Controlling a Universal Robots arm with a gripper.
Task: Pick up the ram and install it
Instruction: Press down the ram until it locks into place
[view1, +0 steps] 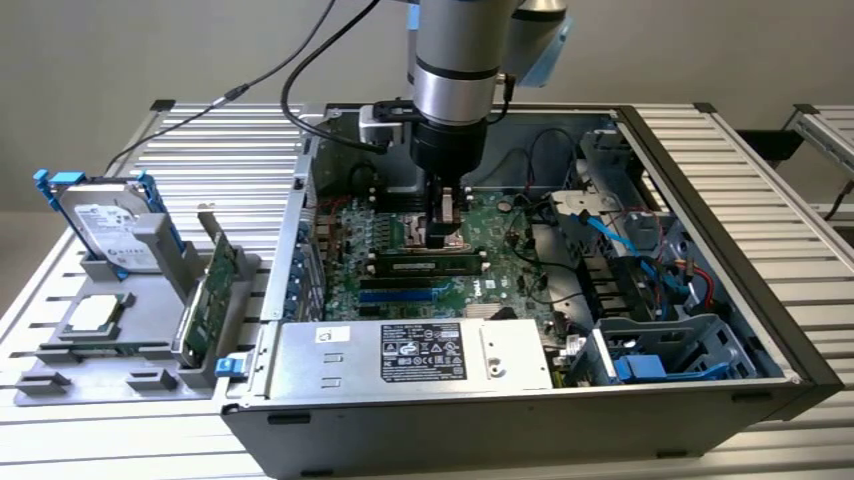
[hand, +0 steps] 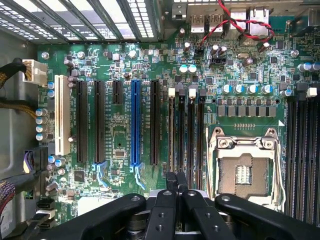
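The ram (view1: 427, 265) is a slim green stick with black chips, standing on edge in a slot of the motherboard (view1: 501, 255) inside the open computer case. In the wrist view it appears edge-on as a thin brownish line (hand: 171, 135) among the black memory slots. My gripper (view1: 447, 238) hangs straight down from the arm just above the ram's top edge, and I cannot tell whether it touches. Its black fingers (hand: 170, 182) are shut together, with nothing visible between them, over the near end of the slots.
The empty CPU socket (hand: 242, 170) lies beside the memory slots. A power supply (view1: 414, 350) fills the case's front, with drive bays and blue cables (view1: 627, 250) at the exterior view's right. Outside, a grey holder carries a hard drive (view1: 114, 235), a processor (view1: 94, 315) and an expansion card (view1: 214, 290).
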